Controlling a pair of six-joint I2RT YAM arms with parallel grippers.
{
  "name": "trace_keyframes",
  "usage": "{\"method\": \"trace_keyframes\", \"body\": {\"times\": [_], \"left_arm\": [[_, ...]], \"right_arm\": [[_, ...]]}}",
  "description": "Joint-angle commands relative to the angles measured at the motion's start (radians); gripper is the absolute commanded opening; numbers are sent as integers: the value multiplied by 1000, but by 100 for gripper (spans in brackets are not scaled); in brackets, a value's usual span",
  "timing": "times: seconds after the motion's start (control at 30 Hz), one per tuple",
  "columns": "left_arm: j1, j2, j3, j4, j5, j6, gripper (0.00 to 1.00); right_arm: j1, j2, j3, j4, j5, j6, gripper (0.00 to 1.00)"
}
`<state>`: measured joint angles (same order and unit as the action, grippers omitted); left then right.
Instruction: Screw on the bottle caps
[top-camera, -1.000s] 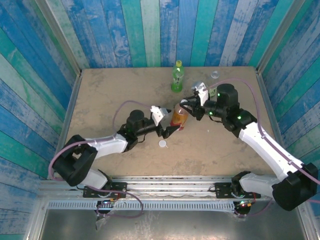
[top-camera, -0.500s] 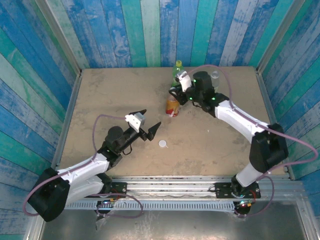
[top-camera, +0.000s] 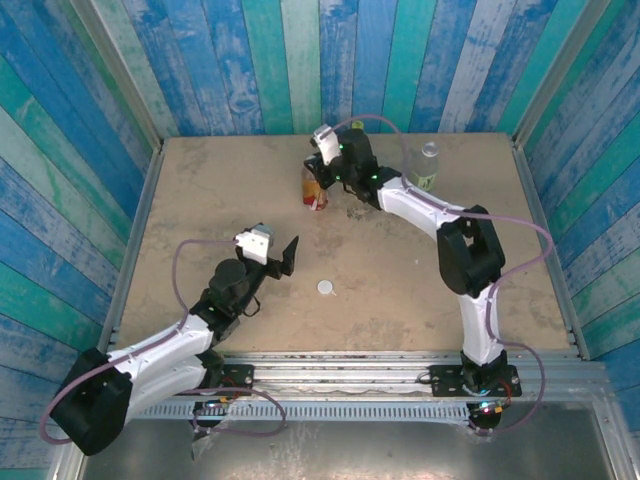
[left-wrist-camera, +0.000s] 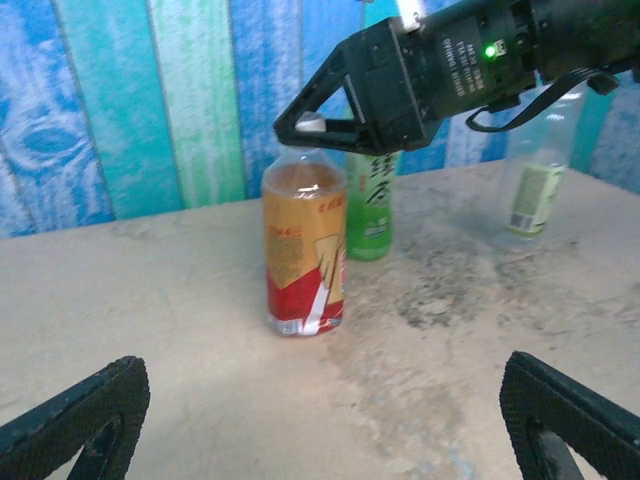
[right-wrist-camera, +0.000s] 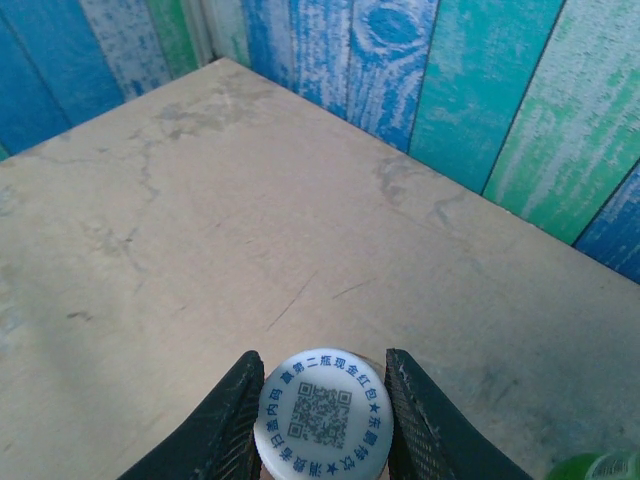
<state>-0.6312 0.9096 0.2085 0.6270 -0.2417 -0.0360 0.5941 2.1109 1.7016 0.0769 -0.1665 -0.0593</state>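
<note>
Blue-green planks wall the table; at its far side the right gripper (left-wrist-camera: 315, 128) pinches a white cap (right-wrist-camera: 323, 408) atop the amber bottle (left-wrist-camera: 303, 250). Unbraced, the bottle could spin or tip, since the left gripper (left-wrist-camera: 320, 412) gapes empty, well apart.

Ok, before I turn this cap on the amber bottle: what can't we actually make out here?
- Whether the white cap has caught the amber bottle's thread: right wrist view, the cap itself covers the neck; left wrist view, the right gripper covers it.
- The green bottle's top: left wrist view, behind that gripper.
- The clear bottle's mouth: left wrist view, blurred; top view, too small.
</note>
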Motion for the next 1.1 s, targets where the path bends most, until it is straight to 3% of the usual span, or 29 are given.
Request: {"method": "trace_keyframes", "body": {"times": [0.0, 0.37, 0.57, 0.7, 0.83, 0.9, 1.07], "left_arm": [[2, 9, 15, -41, -105, -20, 94], [2, 52, 35, -59, -106, -21, 94], [2, 64, 35, -43, -59, -13, 94], [2, 85, 17, 47, -37, -49, 94], [2, 149, 6, 183, 59, -67, 94], [-9, 194, 24, 232, 112, -45, 94], [-98, 340, 138, 289, 108, 8, 94]], "right_arm": [[-2, 53, 74, 34, 44, 5, 25], [-2, 186, 244, -31, 34, 14, 36], [-2, 123, 235, -54, 32, 6, 65], [-6, 14, 154, -47, 33, 21, 76], [-41, -118, 11, -15, 53, 75, 83], [-76, -185, -67, 0, 60, 103, 85], [-165, -342, -233, 11, 151, 93, 87]]}}
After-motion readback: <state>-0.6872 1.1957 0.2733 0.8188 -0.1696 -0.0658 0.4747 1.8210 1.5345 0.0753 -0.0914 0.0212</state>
